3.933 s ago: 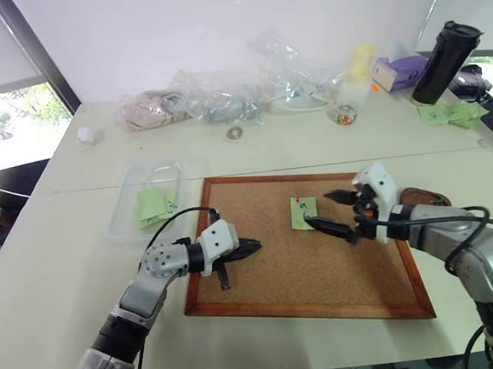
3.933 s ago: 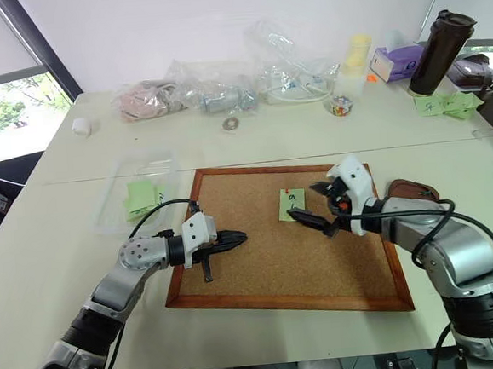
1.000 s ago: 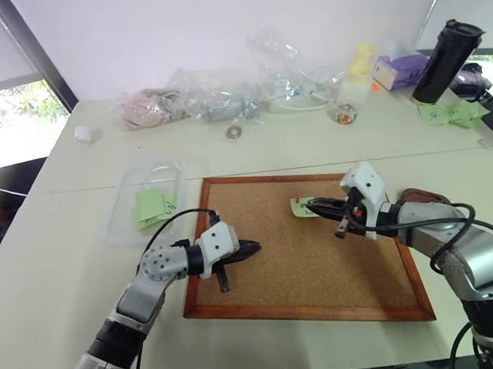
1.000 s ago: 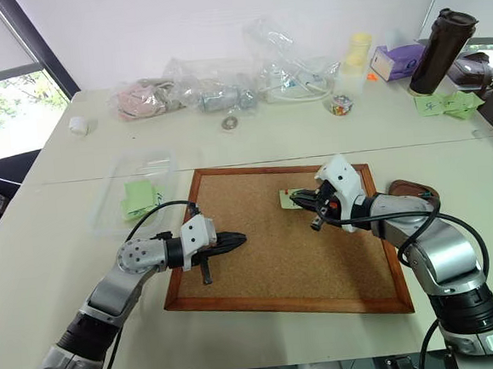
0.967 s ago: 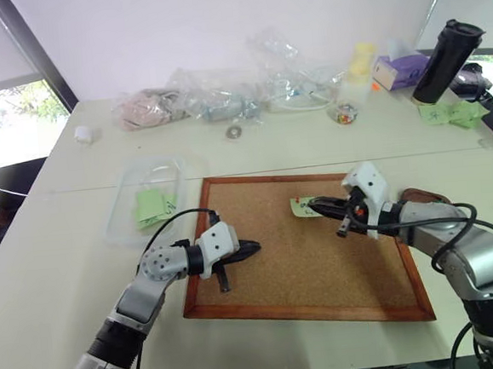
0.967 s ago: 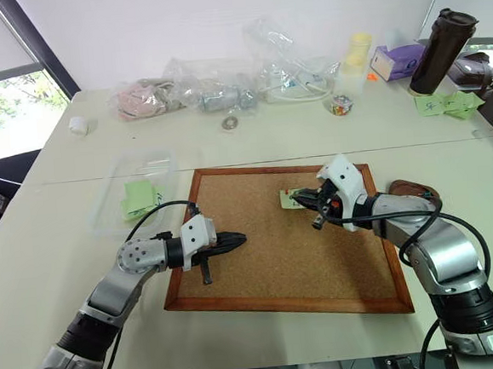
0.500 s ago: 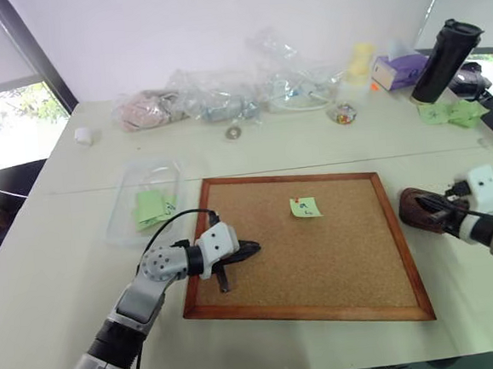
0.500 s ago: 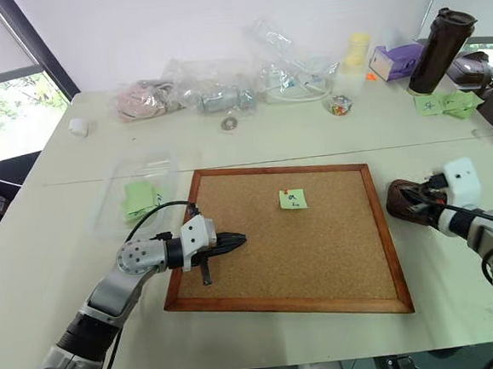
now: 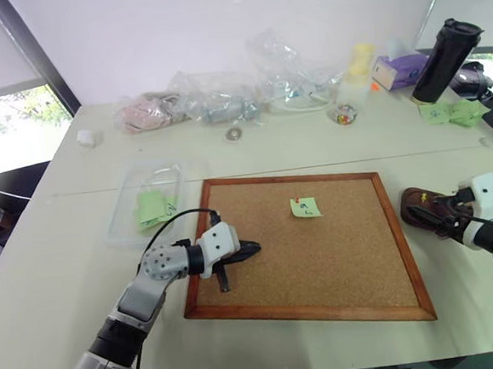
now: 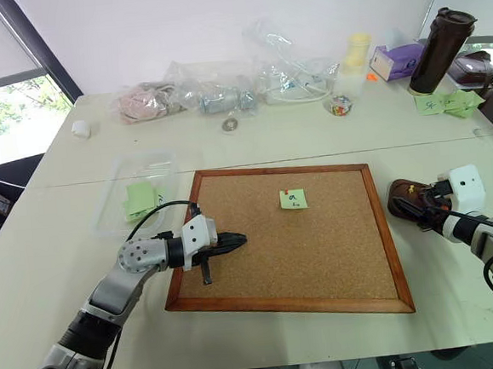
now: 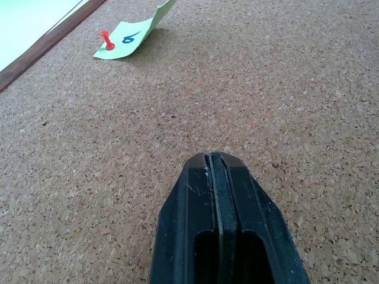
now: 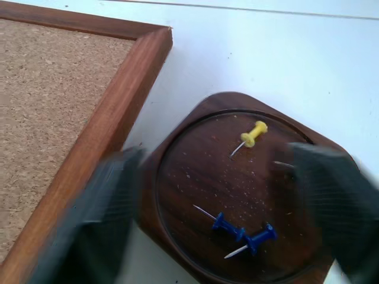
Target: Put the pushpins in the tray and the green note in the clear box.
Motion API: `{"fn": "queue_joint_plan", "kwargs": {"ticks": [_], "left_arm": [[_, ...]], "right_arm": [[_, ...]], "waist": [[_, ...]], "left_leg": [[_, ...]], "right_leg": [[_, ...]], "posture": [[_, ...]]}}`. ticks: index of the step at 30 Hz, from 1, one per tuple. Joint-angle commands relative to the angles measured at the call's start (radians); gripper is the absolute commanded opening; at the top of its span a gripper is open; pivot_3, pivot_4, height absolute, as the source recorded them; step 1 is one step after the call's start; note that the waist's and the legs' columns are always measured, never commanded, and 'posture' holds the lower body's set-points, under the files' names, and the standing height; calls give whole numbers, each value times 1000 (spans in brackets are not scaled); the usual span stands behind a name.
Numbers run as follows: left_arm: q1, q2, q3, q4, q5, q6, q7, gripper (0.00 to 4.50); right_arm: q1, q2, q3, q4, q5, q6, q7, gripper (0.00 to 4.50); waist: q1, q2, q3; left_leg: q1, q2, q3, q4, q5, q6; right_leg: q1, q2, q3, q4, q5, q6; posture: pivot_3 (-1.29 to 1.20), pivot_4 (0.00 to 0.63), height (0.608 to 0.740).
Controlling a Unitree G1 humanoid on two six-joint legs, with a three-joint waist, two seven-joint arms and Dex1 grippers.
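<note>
Green note (image 9: 305, 207): small pale slip with dark handwriting, lying near the far edge of the corkboard (image 9: 339, 271), one red pushpin (image 11: 107, 41) at its corner. Tray (image 12: 237, 195): dark brown dish just right of the board, holding one yellow and two blue pins. Right gripper (image 10: 421, 208) over the tray, fingers wide apart, empty. Left gripper (image 11: 218, 171) closed, empty, over the cork.

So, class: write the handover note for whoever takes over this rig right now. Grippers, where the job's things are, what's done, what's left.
Left gripper: shut, empty, over the corkboard.
Right gripper: open over the tray, holding nothing.
Tray holds a yellow pushpin and two blue pushpins.
Green note lies on the corkboard, one red pushpin in it.
Clear box holds other green slips.
Left: pull the red pushpin, tray it, box the note.
</note>
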Motion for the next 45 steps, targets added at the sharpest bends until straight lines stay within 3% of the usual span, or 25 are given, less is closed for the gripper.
{"fn": "queue_joint_plan", "kwargs": {"ticks": [1, 9, 12, 17, 37, 40, 45], "left_arm": [[39, 16, -61, 86, 66, 38, -17, 0], [24, 5, -59, 101, 67, 36, -15, 0], [26, 3, -57, 102, 68, 33, -12, 0], [35, 6, -55, 82, 68, 40, -8, 0], [55, 18, -41, 50, 62, 57, 21, 0], [57, 20, -40, 46, 62, 58, 22, 0], [60, 23, -40, 39, 62, 63, 23, 0]], "right_arm": [[10, -35, -30, -147, 45, 38, 21, 4420], [-111, 48, 156, -334, 113, 163, -3, 4420], [-204, 138, 296, -296, 64, 129, -24, 4420], [-321, 243, 425, -179, -7, 70, -39, 4420], [-349, 301, 516, 18, -165, -113, -25, 4420], [-343, 304, 516, 30, -178, -127, -24, 3598], [-339, 313, 524, 19, -187, -131, -18, 1065]], "waist": [[0, 0, 0], [1, -1, 0], [-1, -1, 0], [2, 1, -3], [-2, 0, -3], [-2, 0, -3], [-3, 0, -3]], "left_leg": [[0, 0, 0, 0, 0, 0], [0, 0, 0, 0, 0, 0], [0, 0, -1, 0, 0, 0], [0, 0, -1, 0, 0, 0], [0, 0, -2, 0, 0, -1], [0, 0, -2, 0, 0, -1], [0, 0, -2, 0, 0, -1]], "right_leg": [[0, 0, 0, 0, 0, 0], [0, 0, 0, 0, 0, 0], [0, 0, 0, 0, 0, 0], [0, 0, -1, 0, 0, 0], [-1, 0, -1, 0, 0, 0], [-1, 0, -1, 0, 0, 0], [-1, 0, -1, 0, 0, 0]], "posture": [[0, 150, 740], [0, 150, 740], [0, 150, 740], [0, 150, 740], [0, 150, 740], [0, 150, 740], [0, 150, 740]]}}
